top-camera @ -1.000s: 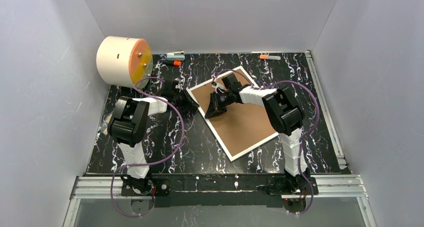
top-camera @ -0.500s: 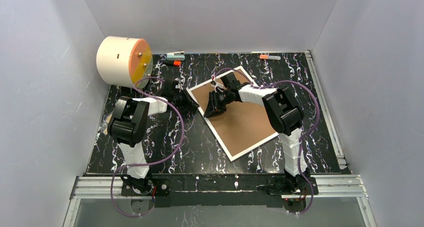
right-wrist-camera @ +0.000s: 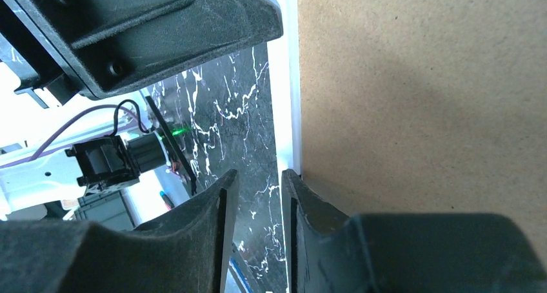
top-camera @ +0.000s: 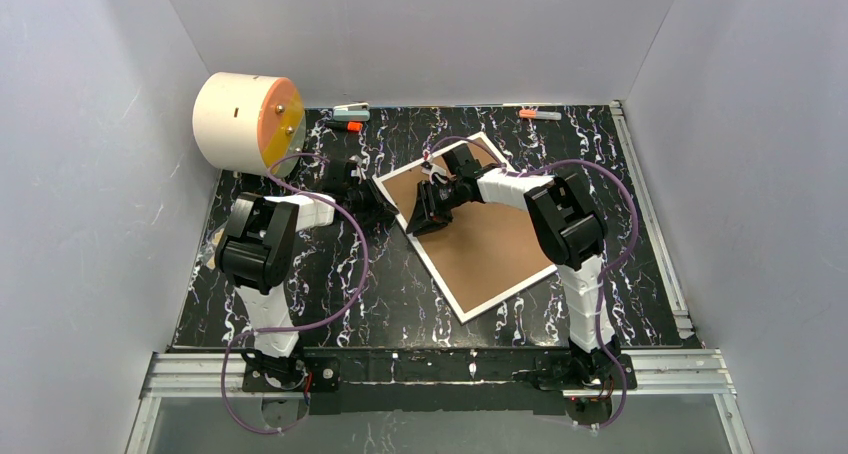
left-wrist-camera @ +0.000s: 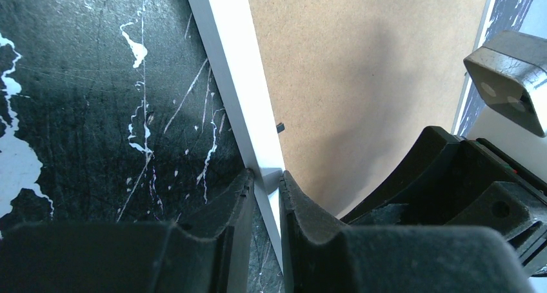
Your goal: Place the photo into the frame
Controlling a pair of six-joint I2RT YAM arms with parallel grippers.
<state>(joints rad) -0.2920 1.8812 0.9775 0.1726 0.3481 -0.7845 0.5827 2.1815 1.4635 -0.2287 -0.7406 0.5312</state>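
Table (top-camera: 400, 294): black, white-veined, marble-look slab.
Frame (top-camera: 495, 249): flat rectangle, thin white rim, matte brown board up; mid-table, long axis 11-to-5 o'clock.
Left gripper (left-wrist-camera: 266, 177): clamped on rim, frame's 9 o'clock side.
Right gripper (right-wrist-camera: 258, 177): fingers slightly apart.

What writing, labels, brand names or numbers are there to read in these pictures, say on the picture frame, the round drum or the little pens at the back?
No text can be read in any view.
On the picture frame: none; plain brown back and bare white edge.
On the round drum: none visible on its white side or orange face.
On the pens at the far edge: too small to tell whether they carry any print.
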